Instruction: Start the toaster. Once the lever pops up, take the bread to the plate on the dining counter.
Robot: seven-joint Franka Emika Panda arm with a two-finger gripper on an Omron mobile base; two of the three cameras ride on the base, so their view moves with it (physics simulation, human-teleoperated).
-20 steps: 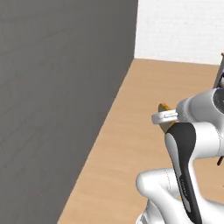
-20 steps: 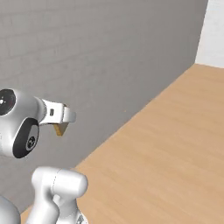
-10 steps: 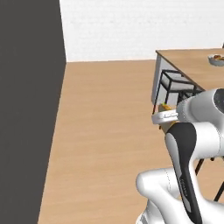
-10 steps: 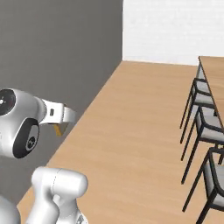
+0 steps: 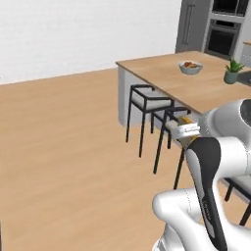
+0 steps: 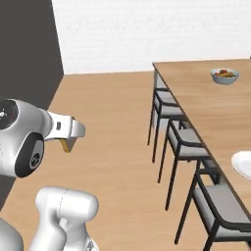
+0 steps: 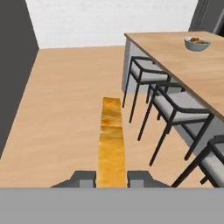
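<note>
My pincer (image 7: 111, 177) pinches the bread (image 7: 111, 141) edge-on between its 2 fingers, long axis pointing away from me, while the plate (image 6: 243, 164) waits on the dining counter (image 6: 206, 100) (off to my right).

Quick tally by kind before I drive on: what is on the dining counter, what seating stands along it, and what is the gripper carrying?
Bowls on the dining counter: 1, bowl
Plates: 1, plate at the frame edge
Potted plants: 1, plant
Chairs along the counter: 3, chair, chair, chair
Bread slices: 1, bread, in the shut gripper
Total: 7
</note>
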